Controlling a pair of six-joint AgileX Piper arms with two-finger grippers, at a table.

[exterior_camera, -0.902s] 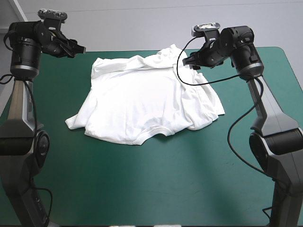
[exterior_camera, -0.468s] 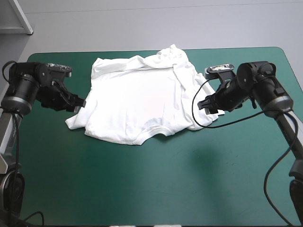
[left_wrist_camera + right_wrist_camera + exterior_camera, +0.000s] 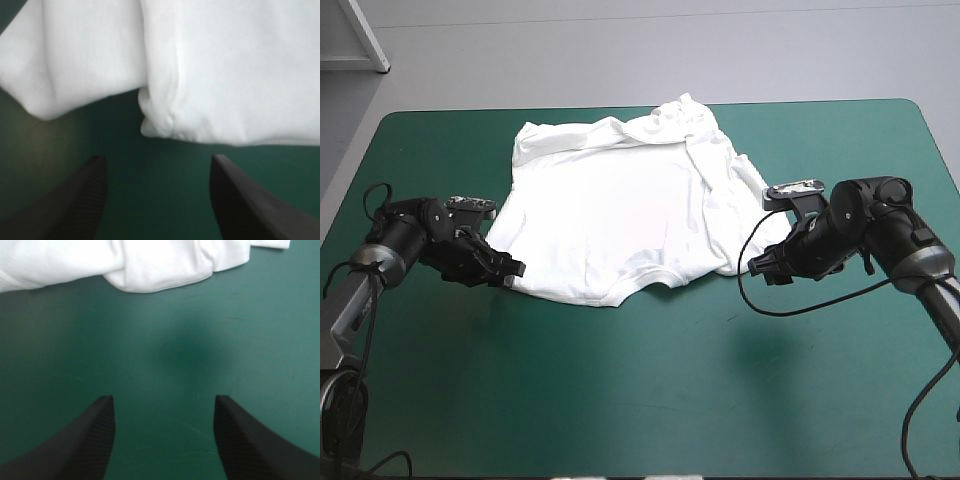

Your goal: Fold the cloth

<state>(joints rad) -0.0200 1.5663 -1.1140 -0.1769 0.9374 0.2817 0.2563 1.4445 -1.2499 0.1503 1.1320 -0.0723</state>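
Pretty clearly a robotics lab: one tabletop (image 3: 640, 400) under a teal-green cover, a left arm (image 3: 395, 240) and right arm (image 3: 880, 215) reaching over it, bare grey floor (image 3: 620, 50) beyond.

My high camera sits above and behind the rig, looking forward and down. The table (image 3: 620, 400) fills most of its picture, far edge near the top. My left wrist camera looks along the left end effector (image 3: 155, 162), low and very near the T-shirt (image 3: 240, 75), whose hem corner lies just ahead. My right wrist camera looks along the right end effector (image 3: 162, 400), close over the table, the hem farther ahead. All three views share that near hem.
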